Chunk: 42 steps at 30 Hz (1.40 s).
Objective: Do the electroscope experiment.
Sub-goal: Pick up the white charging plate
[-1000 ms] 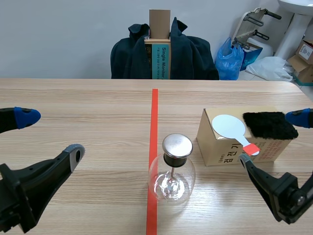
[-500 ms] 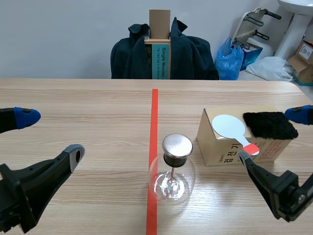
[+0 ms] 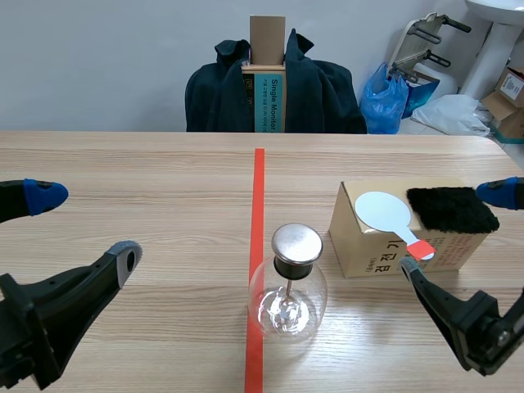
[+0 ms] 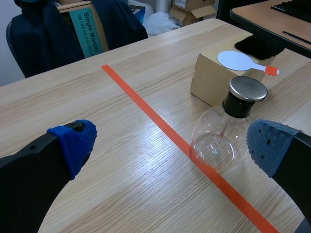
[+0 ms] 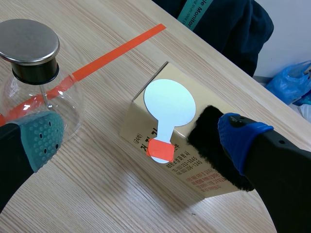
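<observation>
Left arm (image 3: 45, 315) and right arm (image 3: 483, 327) sit low at either side, each with jaws spread wide

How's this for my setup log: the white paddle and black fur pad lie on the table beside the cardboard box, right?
No: the white paddle and black fur pad lie on top of the cardboard box, per the right wrist view.

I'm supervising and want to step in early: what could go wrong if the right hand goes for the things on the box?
1. The white paddle lies flat on the cardboard box, handle past its edge; a poor pinch by the open right hand might flip it off.
2. The black fur sits close beside it and could get caught too.
3. The round glass flask stands near the box; a sweep might knock it.
</observation>
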{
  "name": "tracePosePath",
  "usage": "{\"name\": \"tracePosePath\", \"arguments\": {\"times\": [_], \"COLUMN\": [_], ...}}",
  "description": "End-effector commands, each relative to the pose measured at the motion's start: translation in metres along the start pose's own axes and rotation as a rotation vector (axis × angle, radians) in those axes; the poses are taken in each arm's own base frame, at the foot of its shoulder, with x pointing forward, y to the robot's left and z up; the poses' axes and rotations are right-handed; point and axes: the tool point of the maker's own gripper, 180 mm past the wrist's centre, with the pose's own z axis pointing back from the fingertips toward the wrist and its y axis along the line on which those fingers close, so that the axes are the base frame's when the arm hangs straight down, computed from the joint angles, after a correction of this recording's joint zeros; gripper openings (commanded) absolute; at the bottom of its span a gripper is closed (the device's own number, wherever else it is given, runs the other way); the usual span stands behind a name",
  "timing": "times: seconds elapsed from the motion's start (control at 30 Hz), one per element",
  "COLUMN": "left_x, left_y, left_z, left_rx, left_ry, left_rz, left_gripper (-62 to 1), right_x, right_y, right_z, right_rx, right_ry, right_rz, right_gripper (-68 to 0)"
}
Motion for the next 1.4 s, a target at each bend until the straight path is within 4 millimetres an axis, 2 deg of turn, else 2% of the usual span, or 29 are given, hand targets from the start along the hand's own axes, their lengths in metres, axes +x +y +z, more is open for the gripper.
{"name": "tracePosePath", "arguments": {"times": [0.0, 0.1, 0.17, 0.4, 0.53, 0.73, 0.87, 1.1, 1.37], "left_x": [0.009, 0.009, 0.009, 0.009, 0.009, 0.009, 0.009, 0.009, 0.009], "left_y": [-0.003, -0.003, -0.003, -0.003, -0.003, -0.003, -0.003, -0.003, -0.003], "left_z": [-0.002, -0.002, -0.002, -0.002, -0.002, -0.002, -0.002, -0.002, -0.002], "left_rx": [-0.008, -0.008, -0.008, -0.008, -0.008, -0.008, -0.008, -0.006, -0.006], "left_ry": [-0.033, -0.033, -0.033, -0.033, -0.033, -0.033, -0.034, -0.035, -0.035], "left_rz": [0.001, 0.001, 0.001, 0.001, 0.001, 0.002, 0.002, 0.004, 0.004], "left_gripper": [1.4, 1.4, 1.4, 1.4, 1.4, 1.4, 1.4, 1.4, 1.4], "right_x": [0.016, 0.015, 0.007, -0.044, -0.068, -0.079, -0.089, -0.094, -0.091], "right_y": [-0.005, -0.004, 0.0, 0.016, 0.009, -0.004, -0.011, -0.023, -0.014], "right_z": [0.0, 0.0, 0.0, 0.017, 0.031, 0.036, 0.027, -0.007, -0.027], "right_rx": [-0.014, -0.005, 0.019, 0.121, 0.101, -0.002, -0.016, -0.025, 0.055], "right_ry": [-0.059, -0.056, -0.013, 0.225, 0.34, 0.264, 0.195, 0.056, -0.102], "right_rz": [0.023, 0.063, 0.155, 0.603, 0.866, 1.128, 1.207, 1.256, 1.244], "right_gripper": [0.4, 0.4, 0.4, 0.4, 0.4, 0.4, 0.4, 0.4, 0.4]}}
